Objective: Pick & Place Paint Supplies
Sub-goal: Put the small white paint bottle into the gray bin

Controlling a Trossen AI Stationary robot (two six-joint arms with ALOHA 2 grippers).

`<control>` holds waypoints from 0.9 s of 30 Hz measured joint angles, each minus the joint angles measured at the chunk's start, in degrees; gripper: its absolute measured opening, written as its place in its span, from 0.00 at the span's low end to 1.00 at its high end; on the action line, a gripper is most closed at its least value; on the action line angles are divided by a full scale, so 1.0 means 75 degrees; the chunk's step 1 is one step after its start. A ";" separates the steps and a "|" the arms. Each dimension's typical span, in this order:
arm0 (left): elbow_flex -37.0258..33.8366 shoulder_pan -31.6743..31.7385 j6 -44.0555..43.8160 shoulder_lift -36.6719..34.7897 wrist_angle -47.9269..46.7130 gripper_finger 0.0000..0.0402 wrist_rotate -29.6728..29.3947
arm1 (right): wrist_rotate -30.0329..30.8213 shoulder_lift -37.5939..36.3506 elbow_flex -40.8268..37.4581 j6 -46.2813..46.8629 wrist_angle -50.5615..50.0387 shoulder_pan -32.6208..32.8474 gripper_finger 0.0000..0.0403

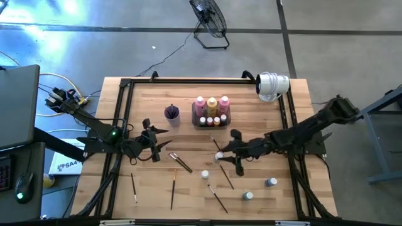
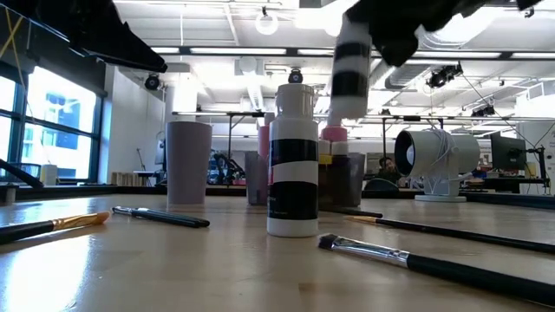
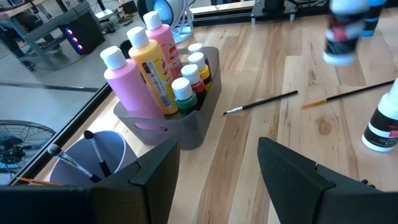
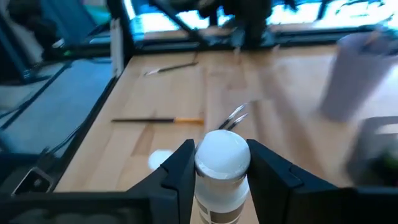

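Dark and stretched low across the wood, the right arm reaches from the right edge toward the middle of the tabletop [image 1: 188,188], its right tool [image 1: 221,157] clamped on a small white-capped bottle [image 4: 222,163]; the fingers [image 4: 177,171] press the bottle's neck from both sides. In the low view that bottle hangs clear of the tabletop, above and behind another white bottle with black bands [image 2: 293,165] that stands upright in the foreground.

The left arm waits over the left half, its left tool [image 1: 152,140] spread wide and holding nothing, pointed toward the dark grey tray [image 3: 186,121].

The tray sits at the back centre and carries a pink bottle [image 3: 127,81], a yellow-orange bottle [image 3: 151,65], a second pink one [image 3: 165,40] and several tiny bottles [image 3: 185,93]. A purple cup [image 1: 172,114] stands just left of the tray with brush handles in it.

Thin paintbrushes [image 1: 172,188] lie scattered on the front part of the tabletop, one near the front left [image 1: 134,187] and others crossing near the middle [image 1: 217,198]. Three more small bottles stand in front of the right tool: one near the centre [image 1: 205,175], two toward the right [image 1: 249,196] [image 1: 271,182]. A white camera-like device [image 1: 272,85] sits at the back right corner.
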 joint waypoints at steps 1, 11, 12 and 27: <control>0.0000 0.0000 0.0000 0.0002 0.0003 0.53 0.0000 | 0.0181 -0.0194 0.0000 -0.0005 -0.0121 0.0000 0.27; 0.0000 0.0000 0.0000 0.0002 0.0000 0.53 0.0003 | 0.1746 -0.1524 0.0000 -0.0365 -0.0368 -0.0461 0.27; 0.0000 0.0000 0.0000 0.0002 0.0000 0.53 0.0003 | 0.1876 -0.1555 0.0000 -0.0399 -0.0326 -0.0577 0.28; 0.0000 0.0000 0.0003 0.0002 -0.0003 0.53 0.0003 | 0.1776 -0.1378 0.0000 -0.0274 -0.0159 -0.2502 0.28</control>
